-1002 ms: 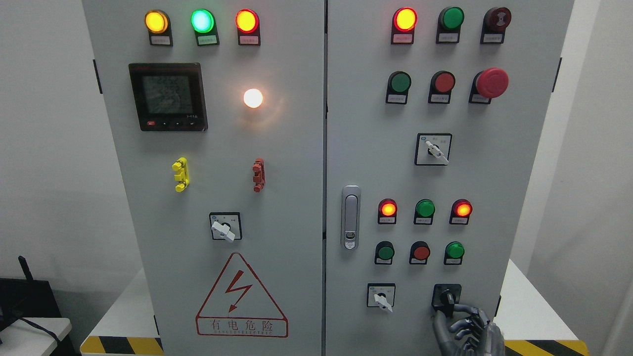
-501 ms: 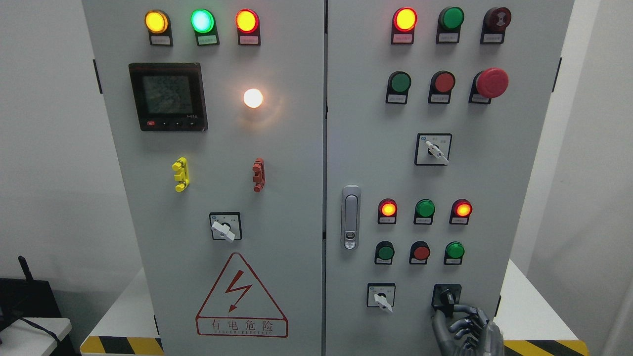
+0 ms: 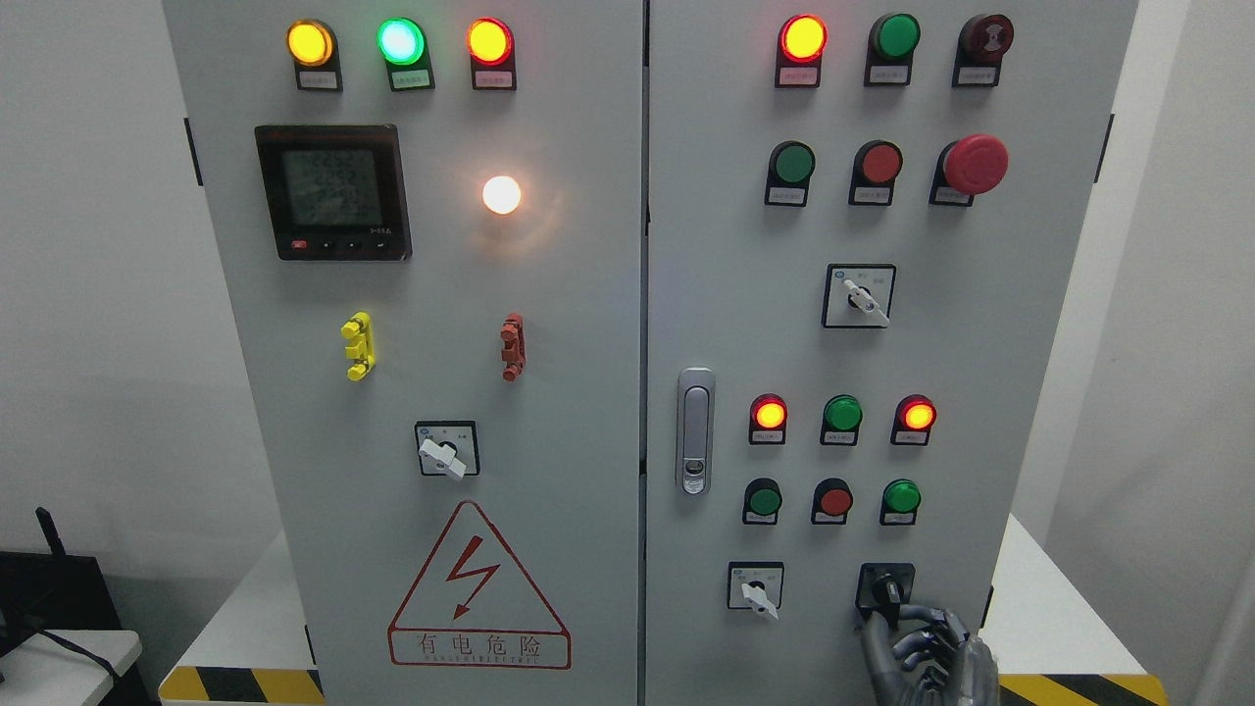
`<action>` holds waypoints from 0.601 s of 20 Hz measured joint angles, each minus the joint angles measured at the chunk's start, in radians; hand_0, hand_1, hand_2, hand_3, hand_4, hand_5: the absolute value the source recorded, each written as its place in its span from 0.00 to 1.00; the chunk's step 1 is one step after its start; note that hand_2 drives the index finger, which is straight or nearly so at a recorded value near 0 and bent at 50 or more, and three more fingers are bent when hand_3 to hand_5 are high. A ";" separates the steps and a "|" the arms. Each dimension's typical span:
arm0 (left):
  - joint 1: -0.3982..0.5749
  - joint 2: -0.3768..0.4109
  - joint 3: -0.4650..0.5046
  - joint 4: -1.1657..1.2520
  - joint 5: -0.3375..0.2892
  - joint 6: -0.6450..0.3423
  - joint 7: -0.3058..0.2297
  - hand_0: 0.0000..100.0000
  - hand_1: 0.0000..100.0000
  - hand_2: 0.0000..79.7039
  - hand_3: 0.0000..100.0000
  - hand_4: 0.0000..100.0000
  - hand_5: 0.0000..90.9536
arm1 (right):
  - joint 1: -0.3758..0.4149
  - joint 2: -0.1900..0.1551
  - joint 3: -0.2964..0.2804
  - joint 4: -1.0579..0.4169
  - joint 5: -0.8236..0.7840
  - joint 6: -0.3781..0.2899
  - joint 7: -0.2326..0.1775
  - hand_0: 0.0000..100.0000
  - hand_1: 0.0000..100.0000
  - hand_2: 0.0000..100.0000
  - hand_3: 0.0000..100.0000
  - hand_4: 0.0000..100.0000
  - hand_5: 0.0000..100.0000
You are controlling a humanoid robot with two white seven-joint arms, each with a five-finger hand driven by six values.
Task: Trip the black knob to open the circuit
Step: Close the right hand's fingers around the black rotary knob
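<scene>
The black knob (image 3: 887,590) sits on a black square plate at the lower right of the grey cabinet's right door (image 3: 941,294). Its handle stands nearly upright, tilted slightly so the lower end points down and right. My right hand (image 3: 882,618) comes up from the bottom edge just below it. The curled metal fingers (image 3: 922,637) and the thumb close around the knob's lower end. The palm and wrist are cut off by the picture's bottom edge. My left hand is out of view.
A white-handled selector (image 3: 756,591) sits left of the black knob. Above it are three push buttons (image 3: 833,500) and three indicator lamps (image 3: 843,414). The door latch (image 3: 695,431) is further left. Yellow-black hazard tape (image 3: 1079,686) marks the base edge.
My right hand is still at the knob's lower end. The knob's handle shows no clear turn, and the lamps are unchanged.
</scene>
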 measured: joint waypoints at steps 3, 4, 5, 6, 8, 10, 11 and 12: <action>0.000 0.000 0.000 0.000 0.000 0.000 0.000 0.12 0.39 0.00 0.00 0.00 0.00 | 0.000 0.000 0.000 0.000 0.000 0.000 0.000 0.44 0.76 0.50 0.83 0.88 0.98; 0.000 0.000 0.000 0.000 0.000 0.000 0.000 0.12 0.39 0.00 0.00 0.00 0.00 | 0.000 0.000 0.000 0.000 0.000 0.000 0.000 0.44 0.76 0.50 0.84 0.88 0.98; 0.000 0.000 0.000 0.000 0.000 0.000 0.000 0.12 0.39 0.00 0.00 0.00 0.00 | 0.000 0.000 0.000 0.000 0.000 0.000 0.000 0.45 0.76 0.50 0.84 0.88 0.98; 0.000 0.000 0.000 0.000 0.000 0.000 0.000 0.12 0.39 0.00 0.00 0.00 0.00 | 0.000 0.000 0.000 -0.001 0.000 0.000 0.000 0.45 0.76 0.50 0.84 0.88 0.98; 0.000 0.000 0.000 0.000 0.000 0.000 0.000 0.12 0.39 0.00 0.00 0.00 0.00 | 0.000 0.000 0.000 -0.001 0.000 0.000 -0.001 0.45 0.76 0.50 0.84 0.88 0.98; 0.000 0.000 0.000 0.000 0.000 0.000 0.000 0.12 0.39 0.00 0.00 0.00 0.00 | 0.000 0.000 0.000 -0.001 0.000 -0.001 -0.003 0.45 0.76 0.51 0.84 0.88 0.98; 0.000 0.000 0.000 0.000 0.000 0.000 0.000 0.12 0.39 0.00 0.00 0.00 0.00 | 0.000 0.000 0.000 -0.001 0.000 -0.001 -0.003 0.45 0.75 0.51 0.84 0.88 0.98; 0.000 0.000 0.000 0.000 0.000 0.000 0.000 0.12 0.39 0.00 0.00 0.00 0.00 | 0.000 0.000 0.000 -0.001 0.000 -0.001 -0.004 0.45 0.75 0.52 0.84 0.88 0.98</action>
